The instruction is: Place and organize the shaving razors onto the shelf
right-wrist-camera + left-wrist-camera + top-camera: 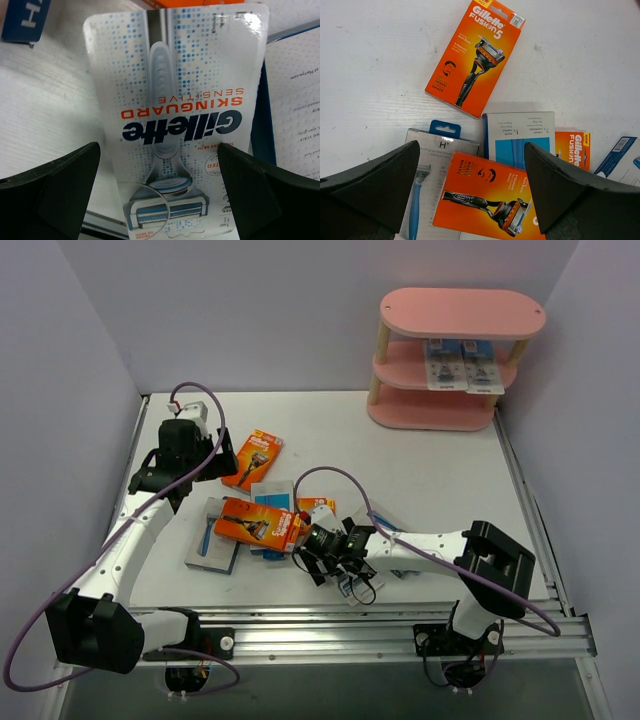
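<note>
Most of the razor packs [262, 525] lie in a loose heap in the middle of the table [430, 480], overlapping one another. An orange box [485, 200] sits on top, with a grey box [445, 150] showing a blue razor half under it. A blue-backed pack [520, 135] lies just behind. A Fusion5 box [472, 55], also orange, lies on its own just beyond the heap, flat and face up.

Two blister cards [463, 368] are already on the middle tier of the pink shelf [455, 312], side by side. The shelf stands at the far right corner, well apart from the heap. A Skinguard card [175, 75] lies flat at the heap's near side, close to the table's front rail.

The right gripper [159, 150] is over that card with its jaws spread wide, one finger on each side. The card is released, not pinched, though I can't tell whether a finger touches it. The left gripper [470, 150] hangs over the heap's far-left edge. Its jaws are also wide apart with nothing in them, and the Fusion5 box lies just ahead.
</note>
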`<act>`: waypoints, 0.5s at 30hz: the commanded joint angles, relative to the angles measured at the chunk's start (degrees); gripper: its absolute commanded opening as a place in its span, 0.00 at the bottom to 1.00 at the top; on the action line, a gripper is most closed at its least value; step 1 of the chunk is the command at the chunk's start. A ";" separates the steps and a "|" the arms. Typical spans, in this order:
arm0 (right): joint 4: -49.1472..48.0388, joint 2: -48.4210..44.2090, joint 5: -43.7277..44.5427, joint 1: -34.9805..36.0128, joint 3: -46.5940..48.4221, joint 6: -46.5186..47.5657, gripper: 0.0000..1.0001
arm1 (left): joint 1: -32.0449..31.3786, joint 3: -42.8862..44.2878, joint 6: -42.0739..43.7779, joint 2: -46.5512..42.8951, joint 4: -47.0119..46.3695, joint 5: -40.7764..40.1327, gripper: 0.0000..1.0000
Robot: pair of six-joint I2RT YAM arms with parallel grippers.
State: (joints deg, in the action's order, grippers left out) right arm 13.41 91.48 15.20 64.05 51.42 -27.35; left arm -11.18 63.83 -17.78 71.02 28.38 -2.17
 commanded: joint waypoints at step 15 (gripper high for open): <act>6.98 -2.27 13.89 2.31 3.16 -5.70 0.58 | 0.28 3.14 0.20 -0.45 0.10 2.17 0.94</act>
State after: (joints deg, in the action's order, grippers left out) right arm 17.17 92.68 25.39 66.15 53.36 -32.03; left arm -11.14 63.90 -17.78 71.05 28.49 -0.73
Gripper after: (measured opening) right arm 0.600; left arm 0.941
